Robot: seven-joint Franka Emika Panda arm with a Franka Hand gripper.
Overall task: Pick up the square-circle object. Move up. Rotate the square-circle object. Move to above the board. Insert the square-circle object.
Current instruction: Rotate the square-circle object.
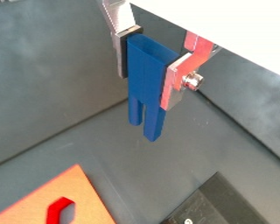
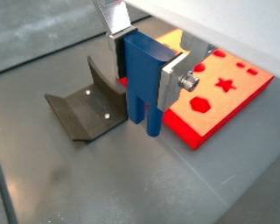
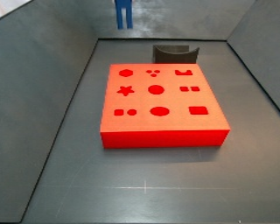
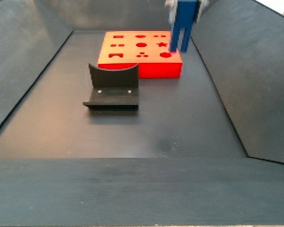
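My gripper (image 1: 150,66) is shut on the square-circle object (image 1: 146,92), a tall narrow blue block held upright with its two prongs pointing down. Both wrist views show it clamped between the silver fingers (image 2: 173,83), well above the floor. In a side view the blue block (image 3: 123,12) hangs high at the back, beyond the board (image 3: 166,138). In a side view it (image 4: 183,28) hangs by the board's (image 4: 138,69) far right corner. The red board lies flat with dark shape cutouts in its top, and it also shows in both wrist views (image 2: 230,103) (image 1: 43,203).
The fixture (image 3: 175,53), a dark curved bracket, stands on the floor just past the board's back edge. It also shows in a side view (image 4: 113,86) and a wrist view (image 2: 90,109). Grey sloped walls enclose the floor on all sides.
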